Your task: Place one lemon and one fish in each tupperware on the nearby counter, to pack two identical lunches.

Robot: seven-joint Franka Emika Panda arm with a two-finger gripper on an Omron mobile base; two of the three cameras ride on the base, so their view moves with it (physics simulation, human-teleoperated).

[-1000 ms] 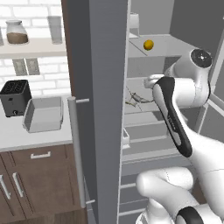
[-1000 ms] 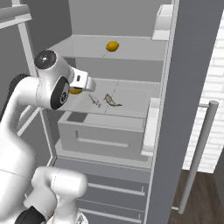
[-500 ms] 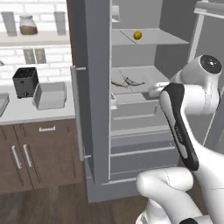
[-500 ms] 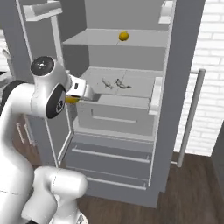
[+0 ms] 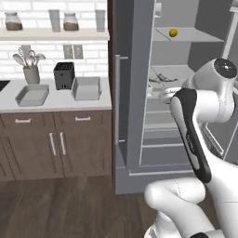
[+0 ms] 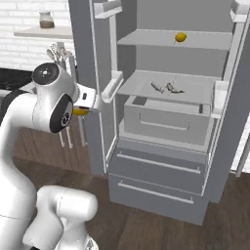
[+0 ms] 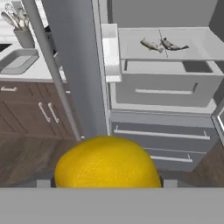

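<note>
Yellow lemon [image 7: 107, 162] — unlabelled — gripped in the pincer [image 6: 84, 110].

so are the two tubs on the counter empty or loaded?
Empty: both tupperware tubs on the counter show bare grey insides in the left base view.

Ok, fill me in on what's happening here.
The arm's gripper holds one lemon in front of the open fridge. The second lemon sits on the top shelf and both fish lie on the shelf below. Both tupperware tubs on the counter look empty.
</note>
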